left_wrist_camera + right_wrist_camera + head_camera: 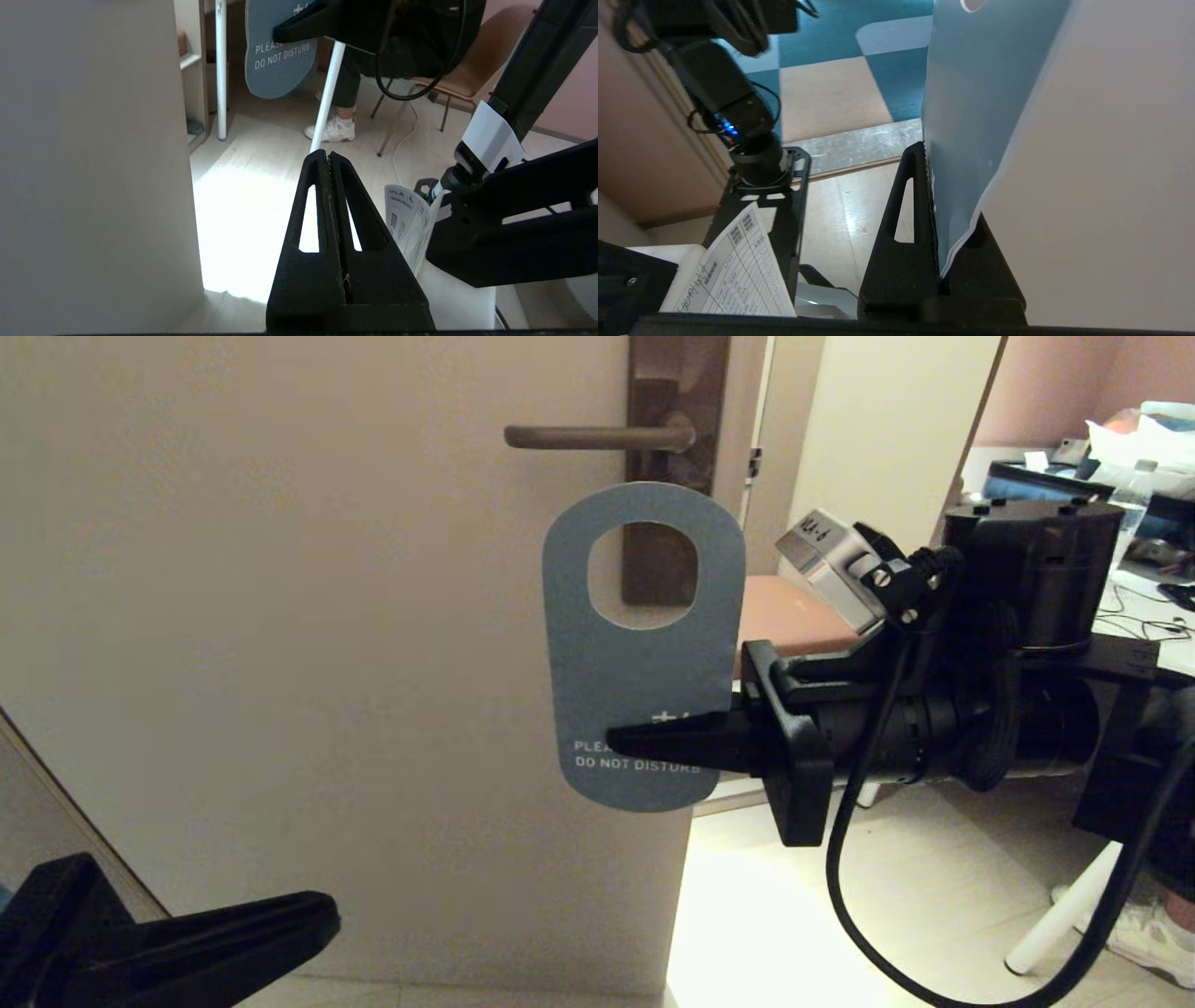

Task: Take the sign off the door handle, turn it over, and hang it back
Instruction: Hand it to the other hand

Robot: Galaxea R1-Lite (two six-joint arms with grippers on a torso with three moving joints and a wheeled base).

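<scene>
Held the sign off the door handle, out in the air just below it and in front of the door. Was squeezed at its lower edge by the right hand, fingers closed tight on the card. Waited low at the left, the left hand, fingers pressed together with nothing between them.

Looked like the first step was done: sign taken off, handle bare. Seemed to be at the turning-over step, with the grey-blue face toward the head camera. Would likely need a flip next, maybe by passing the card to the left hand, so the other face shows. Then would need the big oval hole lined up with the free end of the handle and slid on.

Read "DO NOT DISTURB" in white on the sign, with "PLEA" above it, the rest hidden by the finger. Showed "VLA" on a paper tag near the left hand. Could not read the small label on the right arm.
</scene>
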